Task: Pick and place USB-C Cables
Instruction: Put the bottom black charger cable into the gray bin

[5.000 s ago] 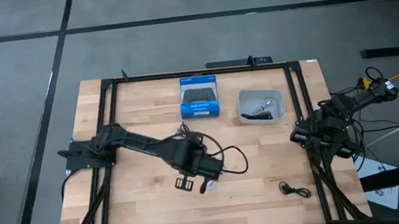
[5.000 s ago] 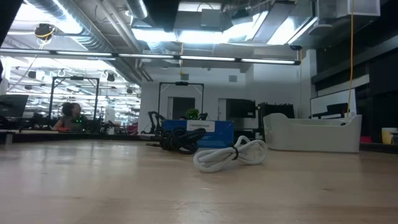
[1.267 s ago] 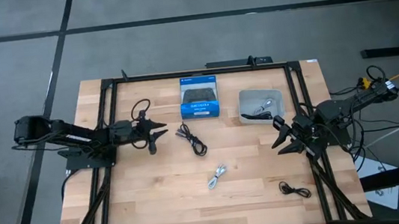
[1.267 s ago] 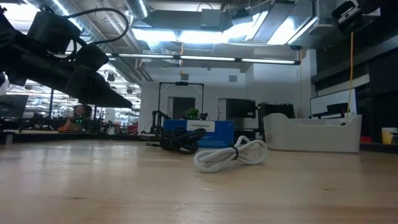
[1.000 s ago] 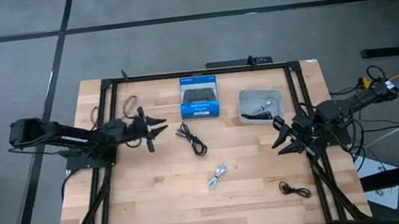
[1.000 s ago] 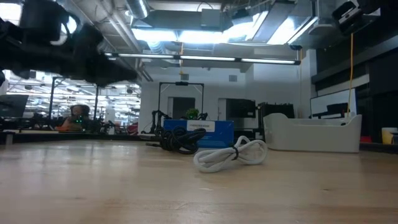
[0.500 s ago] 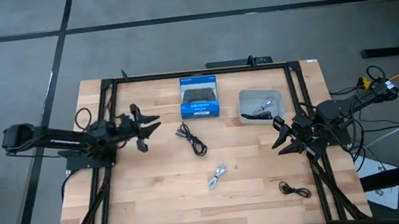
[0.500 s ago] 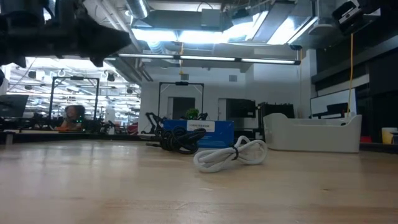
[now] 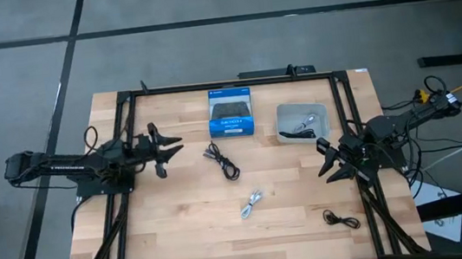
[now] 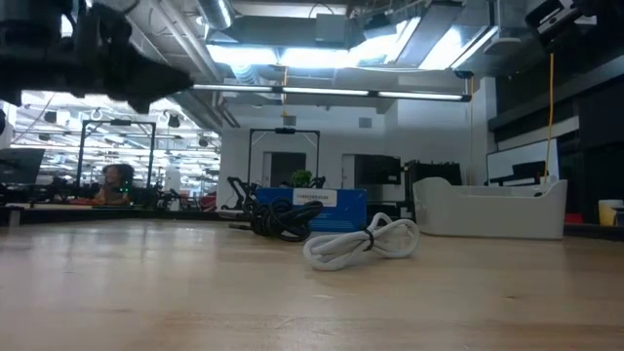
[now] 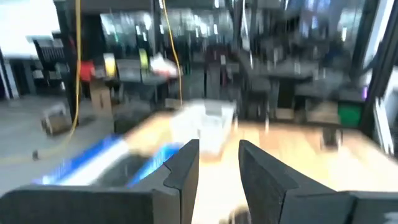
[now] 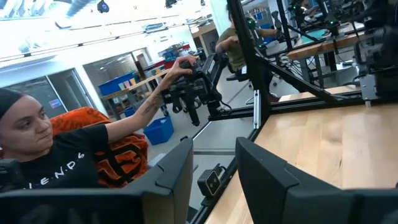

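Observation:
Three loose coiled USB-C cables lie on the wooden table: a black one (image 9: 222, 161) mid-table, a white one (image 9: 253, 204) nearer the front, and a small black one (image 9: 340, 218) by the near right corner. In the low view the white cable (image 10: 362, 241) lies in front of the black cable (image 10: 283, 218). More cables (image 9: 300, 127) lie in the grey bin (image 9: 321, 112). My left gripper (image 9: 169, 150) hovers open at the table's left side, well left of the black cable. My right gripper (image 9: 327, 159) is open at the right edge, below the bin.
A blue-and-black box (image 9: 231, 112) lies near the far edge, left of the grey bin. A black metal frame (image 9: 126, 124) runs along the table's edges. A person (image 12: 56, 155) shows beyond the table in the right wrist view. Bare wood lies around the white cable.
My left arm has drawn back toward the table's left edge, its gripper shifting left and slightly toward the far edge while staying open. The cables, box and bin have not moved.

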You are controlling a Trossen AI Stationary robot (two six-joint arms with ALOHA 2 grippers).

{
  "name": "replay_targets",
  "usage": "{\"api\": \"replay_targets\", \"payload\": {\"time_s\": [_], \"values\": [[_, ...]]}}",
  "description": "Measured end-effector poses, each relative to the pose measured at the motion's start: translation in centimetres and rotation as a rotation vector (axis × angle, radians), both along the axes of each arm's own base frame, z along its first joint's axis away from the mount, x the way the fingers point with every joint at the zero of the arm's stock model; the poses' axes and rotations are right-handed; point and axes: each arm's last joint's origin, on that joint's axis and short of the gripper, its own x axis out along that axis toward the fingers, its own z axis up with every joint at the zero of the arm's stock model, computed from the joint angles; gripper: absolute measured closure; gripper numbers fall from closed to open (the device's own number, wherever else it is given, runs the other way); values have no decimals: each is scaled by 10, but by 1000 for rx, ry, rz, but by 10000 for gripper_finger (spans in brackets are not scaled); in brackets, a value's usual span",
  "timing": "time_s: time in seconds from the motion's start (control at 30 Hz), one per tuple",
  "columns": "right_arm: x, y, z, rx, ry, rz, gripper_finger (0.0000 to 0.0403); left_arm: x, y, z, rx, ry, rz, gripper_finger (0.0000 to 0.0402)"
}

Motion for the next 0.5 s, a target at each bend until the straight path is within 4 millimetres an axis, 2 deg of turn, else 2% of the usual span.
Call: {"api": "replay_targets", "payload": {"time_s": [0.1, 0.33, 0.5], "values": [[0, 0, 0, 0, 0, 0, 277, -3, -2, -12, -7, 126, -13, 296], [0, 0, 0, -1, -1, -1, 277, -17, -2, -23, -13, 238, -13, 296], [0, 0, -1, -25, -8, -19, 277, -24, -4, -14, 0, 138, -47, 296]]}}
